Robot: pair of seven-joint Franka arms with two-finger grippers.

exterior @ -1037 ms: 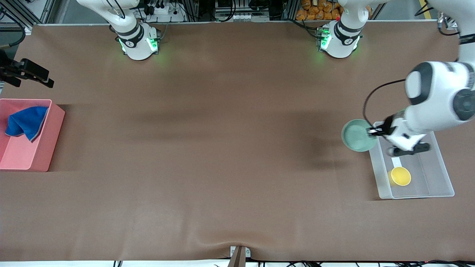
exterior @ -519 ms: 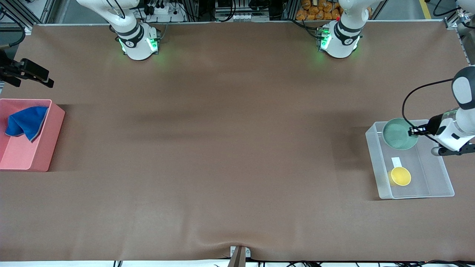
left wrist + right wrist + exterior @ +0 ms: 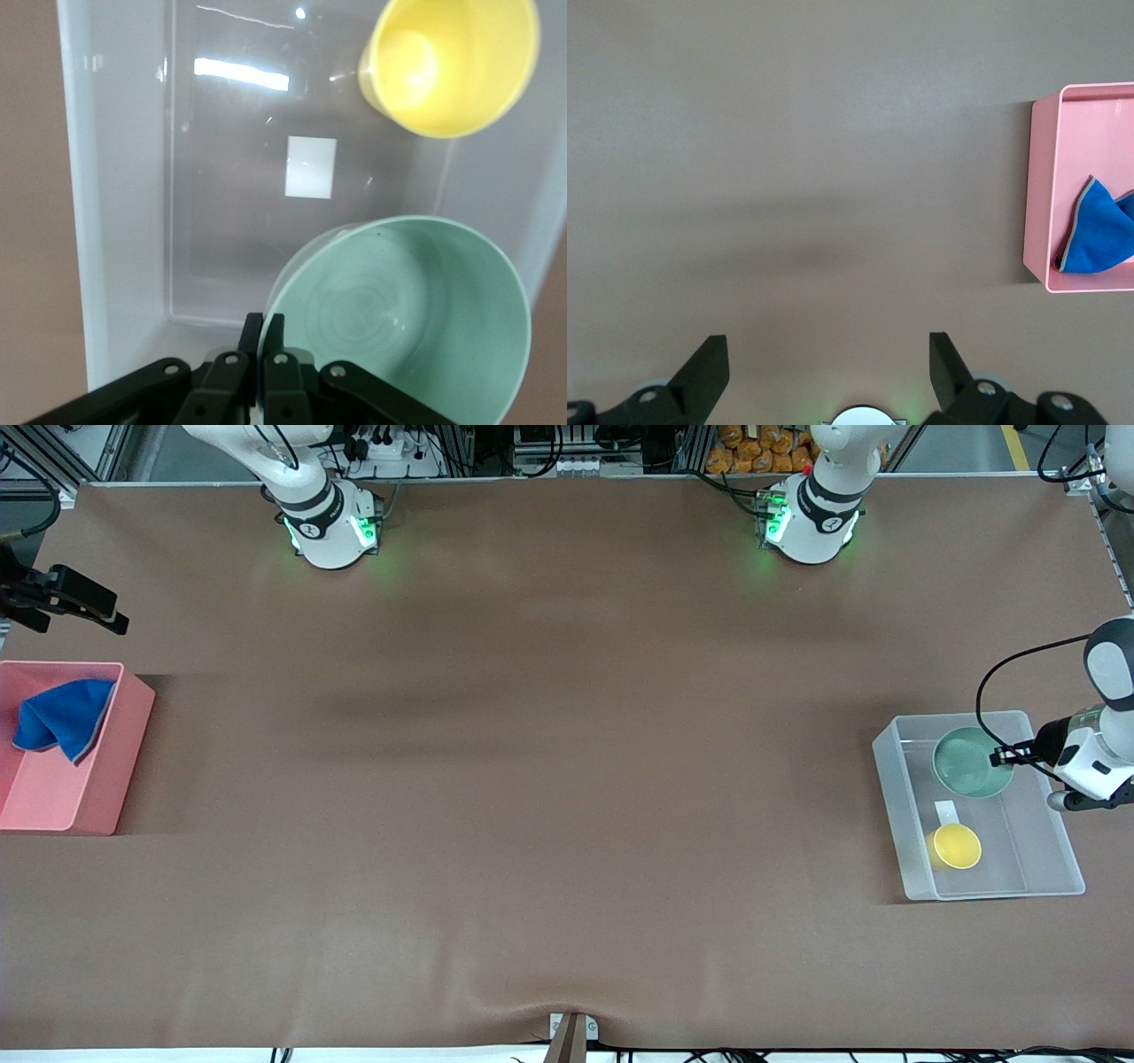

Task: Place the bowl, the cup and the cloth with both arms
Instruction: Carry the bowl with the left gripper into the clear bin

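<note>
My left gripper (image 3: 1005,757) is shut on the rim of the pale mint green bowl (image 3: 972,762) and holds it inside the walls of the clear bin (image 3: 893,779), at the bin's end farther from the front camera. The left wrist view shows the fingers (image 3: 263,329) pinching the bowl's rim (image 3: 416,319). The yellow cup (image 3: 955,845) sits in the same bin, nearer the front camera, and shows in the left wrist view (image 3: 452,62). The blue cloth (image 3: 58,717) lies in the pink bin (image 3: 89,797). My right gripper (image 3: 828,354) is open and empty, high over the table, waiting.
A white label (image 3: 946,812) lies on the clear bin's floor between bowl and cup. The pink bin (image 3: 1041,186) with the cloth (image 3: 1099,235) shows in the right wrist view. A black gripper body (image 3: 80,598) shows above the pink bin.
My left gripper has carried the bowl from beside the clear bin to inside its walls and lower. The right arm, cup and cloth have not moved.
</note>
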